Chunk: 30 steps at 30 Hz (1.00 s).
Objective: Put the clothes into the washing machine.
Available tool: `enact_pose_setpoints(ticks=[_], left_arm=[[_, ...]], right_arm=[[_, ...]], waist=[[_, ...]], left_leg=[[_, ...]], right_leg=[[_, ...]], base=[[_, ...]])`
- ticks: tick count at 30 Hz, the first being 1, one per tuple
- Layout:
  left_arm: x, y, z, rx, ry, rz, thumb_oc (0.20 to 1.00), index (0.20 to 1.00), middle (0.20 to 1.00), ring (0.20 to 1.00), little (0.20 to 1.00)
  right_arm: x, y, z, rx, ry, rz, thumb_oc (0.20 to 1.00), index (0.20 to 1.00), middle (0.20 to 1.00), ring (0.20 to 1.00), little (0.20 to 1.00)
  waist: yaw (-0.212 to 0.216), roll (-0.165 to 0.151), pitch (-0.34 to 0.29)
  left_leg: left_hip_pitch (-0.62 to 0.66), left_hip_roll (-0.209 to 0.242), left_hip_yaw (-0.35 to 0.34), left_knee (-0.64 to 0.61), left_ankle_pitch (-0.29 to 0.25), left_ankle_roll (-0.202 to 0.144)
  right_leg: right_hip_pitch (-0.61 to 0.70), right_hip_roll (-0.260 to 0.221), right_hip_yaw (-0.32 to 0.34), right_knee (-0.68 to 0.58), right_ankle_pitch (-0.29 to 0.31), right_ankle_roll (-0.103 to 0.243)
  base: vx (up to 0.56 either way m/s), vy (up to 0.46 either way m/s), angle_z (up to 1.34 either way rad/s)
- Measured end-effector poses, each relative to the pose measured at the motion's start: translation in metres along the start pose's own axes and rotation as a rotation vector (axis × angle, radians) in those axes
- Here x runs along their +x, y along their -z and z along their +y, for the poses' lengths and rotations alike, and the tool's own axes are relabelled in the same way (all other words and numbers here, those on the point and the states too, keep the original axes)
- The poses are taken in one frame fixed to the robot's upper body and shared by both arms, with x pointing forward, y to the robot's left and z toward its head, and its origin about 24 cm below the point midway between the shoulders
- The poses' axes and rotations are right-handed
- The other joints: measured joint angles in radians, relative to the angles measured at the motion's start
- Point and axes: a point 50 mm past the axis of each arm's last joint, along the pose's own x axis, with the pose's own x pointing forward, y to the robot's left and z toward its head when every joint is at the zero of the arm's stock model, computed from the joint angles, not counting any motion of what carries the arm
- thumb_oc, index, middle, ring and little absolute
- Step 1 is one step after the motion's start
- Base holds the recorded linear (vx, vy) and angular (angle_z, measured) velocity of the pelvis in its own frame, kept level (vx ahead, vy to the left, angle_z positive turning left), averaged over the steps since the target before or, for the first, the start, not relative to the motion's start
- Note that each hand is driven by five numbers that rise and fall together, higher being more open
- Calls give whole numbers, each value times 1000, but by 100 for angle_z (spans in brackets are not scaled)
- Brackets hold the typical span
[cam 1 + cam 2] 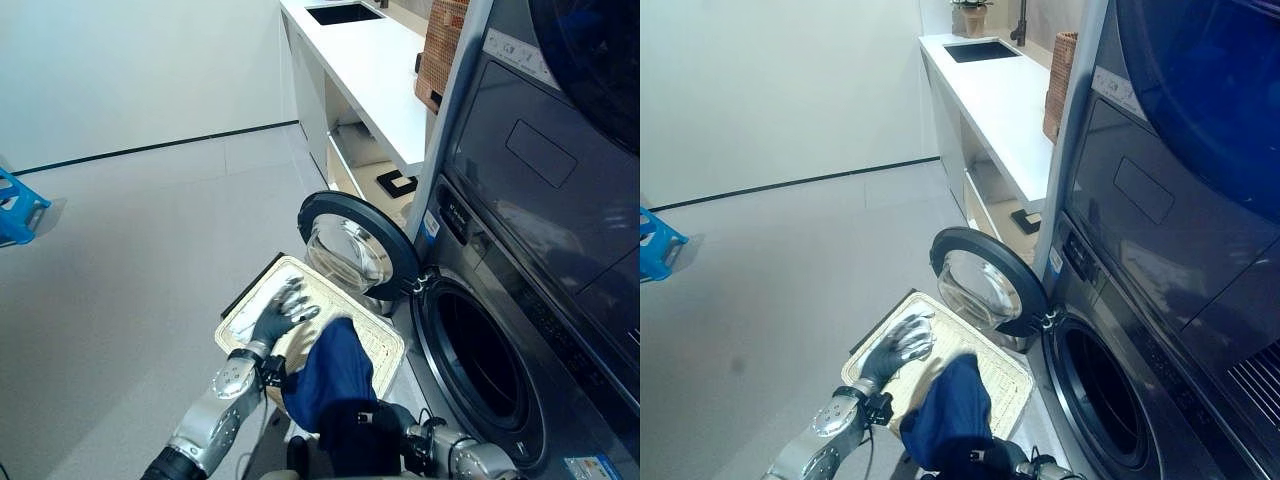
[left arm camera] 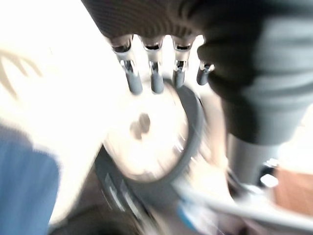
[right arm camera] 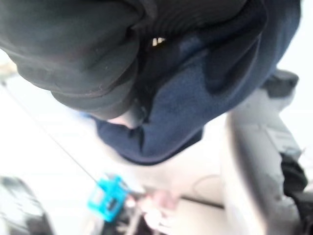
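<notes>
The right hand [image 1: 372, 420] clutches a navy garment [image 1: 335, 375] above the cream laundry basket [image 1: 385, 338], beside the washing machine's open door [image 1: 355, 245]; the left hand [image 1: 283, 310] hovers open.

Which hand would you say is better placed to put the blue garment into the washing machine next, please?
The right hand, probably. The blue garment hangs at it, beside the washing machine's drum opening, and the door is open. The left hand lies open over the laundry basket, farther from the drum.
</notes>
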Motion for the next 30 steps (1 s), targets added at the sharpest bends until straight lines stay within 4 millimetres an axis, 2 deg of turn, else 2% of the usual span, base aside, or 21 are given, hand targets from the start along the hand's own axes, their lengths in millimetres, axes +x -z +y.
enact_pose_setpoints(ticks=[1,2,3,5,6,8,9,14,15,16,17,18,19,20,21,22,23,24,26,28,30], left_arm=[[0,14,12,89,-95,66,1000,1000,1000,1000,1000],[0,16,14,93,-109,76,1000,1000,1000,1000,1000],[-1,27,20,94,-158,129,1000,1000,1000,1000,1000],[0,38,26,110,-205,187,1000,1000,1000,1000,1000],[-1,44,27,120,-217,217,1000,1000,1000,1000,1000],[-1,44,27,120,-217,217,1000,1000,1000,1000,1000],[-4,61,27,131,-246,294,1000,1000,1000,1000,1000],[-9,72,25,130,-250,333,1000,1000,1000,1000,1000],[-18,88,25,123,-270,368,1000,1000,1000,1000,1000],[-18,88,25,123,-270,368,1000,1000,1000,1000,1000],[-31,123,9,91,-284,520,1000,1000,1000,1000,1000],[-34,128,4,83,-278,544,1000,1000,1000,1000,1000],[-37,131,0,75,-273,553,1000,1000,1000,1000,1000],[-42,134,-1,64,-260,526,1000,1000,1000,1000,1000],[-40,131,-1,59,-253,504,1000,1000,1000,1000,1000],[-34,122,-2,51,-230,439,1000,1000,1000,1000,1000],[-34,122,-2,51,-230,439,1000,1000,1000,1000,1000],[-23,105,-4,43,-201,347,1000,1000,1000,1000,1000],[-4,72,-2,40,-167,185,1000,1000,1000,1000,1000],[2,53,9,80,-137,87,1000,1000,1000,1000,1000],[5,42,21,105,-134,38,1000,1000,1000,1000,1000]], right_arm=[[-3,-1,-8,75,38,-26,200,200,200,200,200],[-3,-2,-9,87,43,-30,200,200,200,200,200],[-4,-5,-14,189,59,-71,200,200,200,200,200],[-4,-11,-18,255,75,-121,200,200,200,200,200],[-5,-14,-20,272,81,-139,200,200,200,200,200],[-5,-14,-20,272,81,-139,200,200,200,200,200],[-7,-23,-28,342,111,-205,200,200,200,200,200],[-11,-32,-36,360,134,-253,200,200,200,200,200],[-12,-51,-42,435,136,-342,200,200,200,200,200],[-12,-51,-42,435,136,-342,200,200,200,200,200],[-30,-103,-68,663,207,-634,200,200,200,200,200],[-36,-118,-72,685,209,-698,200,200,200,200,200],[-42,-126,-77,738,226,-750,200,200,200,200,200],[-50,-153,-78,960,206,-918,200,200,200,200,200],[-55,-162,-80,1024,210,-980,200,200,200,200,200],[-67,-180,-83,1113,219,-1091,200,200,200,200,200],[-67,-180,-83,1113,219,-1091,200,200,200,200,200],[-84,-199,-88,1210,239,-1192,200,200,200,200,200],[-115,-219,-100,1325,260,-1342,200,200,200,200,200],[-138,-223,-111,1464,284,-1469,200,200,200,200,200],[-142,-224,-107,1538,286,-1535,200,200,200,200,200]], waist=[[1,9,0],[1,10,0],[1,19,5],[0,29,10],[0,35,14],[0,35,14],[-2,56,26],[2,72,43],[9,98,81],[9,98,81],[3,171,171],[1,191,207],[2,195,205],[3,197,204],[5,195,205],[7,192,207],[7,192,207],[8,192,207],[5,191,208],[5,189,209],[5,186,211]], left_leg=[[-9,0,0,0,0,-1],[-11,0,0,0,0,0],[-21,1,0,0,3,1],[-37,0,0,0,6,3],[-46,0,0,0,8,3],[-46,0,0,0,8,3],[-63,-2,0,1,12,7],[-68,-4,-3,1,18,7],[-89,0,-3,2,22,5],[-89,0,-3,2,22,5],[-160,-6,-11,10,42,8],[-161,-6,-12,9,46,10],[-180,-7,-11,7,51,4],[-223,-5,-10,7,60,-9],[-234,-3,-10,5,64,-6],[-243,0,-10,3,69,0],[-243,0,-10,3,69,0],[-244,0,-10,2,70,1],[-246,-4,-8,3,71,2],[-264,-3,-6,2,72,3],[-289,-1,-2,2,75,7]], right_leg=[[-8,0,-1,0,0,0],[-9,0,-3,0,0,0],[-25,-1,-6,4,0,0],[-36,-1,-6,4,3,0],[-43,-2,-6,3,4,0],[-43,-2,-6,3,4,0],[-59,-4,-8,1,8,1],[-59,-5,-13,-5,8,1],[-84,-9,-13,3,8,3],[-84,-9,-13,3,8,3],[-146,-12,-14,2,26,11],[-149,-12,-13,2,30,8],[-169,-12,-13,0,35,3],[-213,-8,-12,5,40,-2],[-225,-9,-14,6,43,-5],[-240,-5,-14,18,41,-8],[-240,-5,-14,18,41,-8],[-251,-2,-15,38,31,-7],[-264,-7,-15,63,19,-2],[-294,-8,-15,85,12,-2],[-329,-6,-12,101,9,-4]], base=[[-58,-28,2],[-92,-36,5],[-61,-20,3],[-60,-12,0],[-43,-7,1],[0,0,0],[0,0,0],[-26,-30,3],[-33,-27,0],[-62,-45,7],[-52,-64,8],[-77,-85,5],[-76,-127,-1],[-61,-92,0],[-75,-133,5],[-47,-73,3],[-38,-62,0],[-44,-119,-2],[-56,-222,-1],[-22,-175,-4],[-42,-217,-7]])
